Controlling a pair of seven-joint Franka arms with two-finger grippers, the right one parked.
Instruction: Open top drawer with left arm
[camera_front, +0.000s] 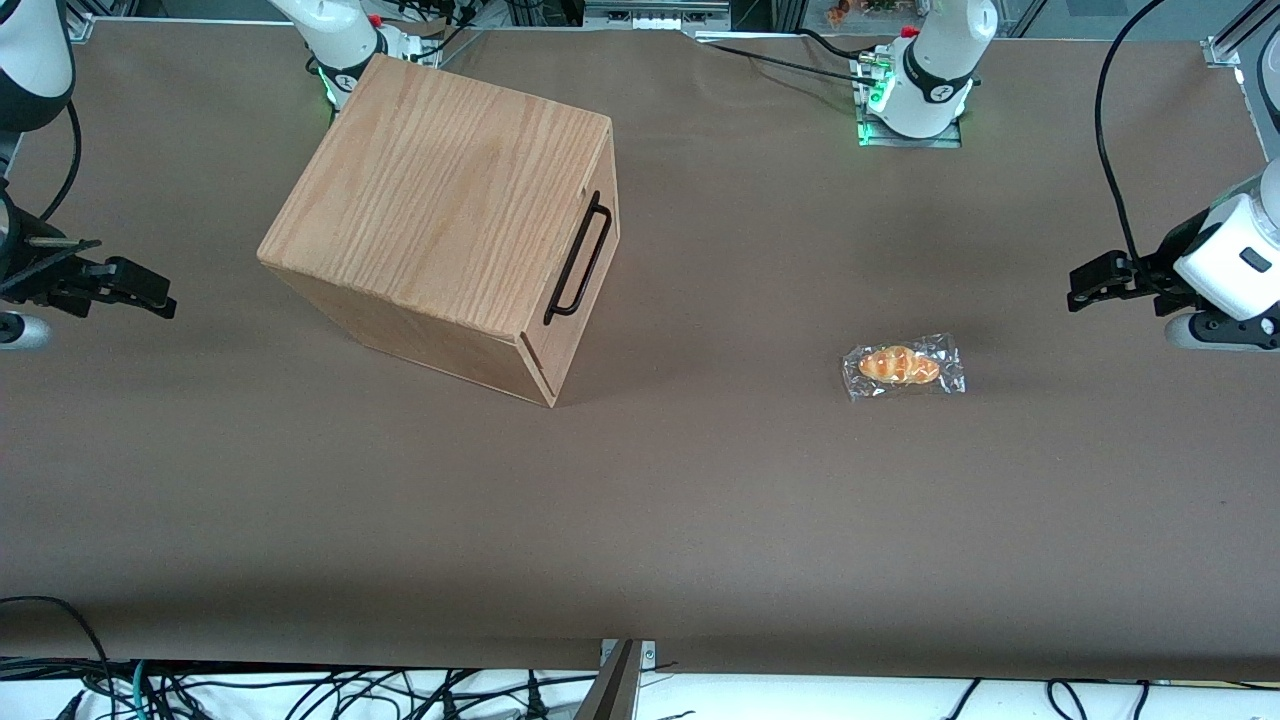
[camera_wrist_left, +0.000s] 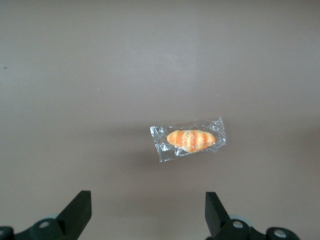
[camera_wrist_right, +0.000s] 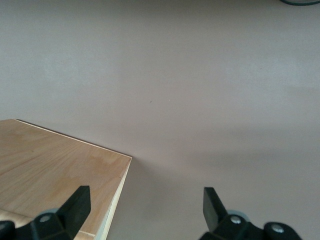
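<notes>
The gripper (camera_front: 1075, 285) hangs spread at the table's working-arm edge, while the stiff top drawer (camera_front: 585, 262) wants its thin bar handle (camera_front: 579, 259) pinched midway.

Clear-wrapped bread roll (camera_front: 902, 366) lying flat on brown table cover (camera_front: 700, 500), cables along the table's near edge

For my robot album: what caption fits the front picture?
Open left gripper hovers near the wrapped bread, far from the closed top drawer.
</notes>
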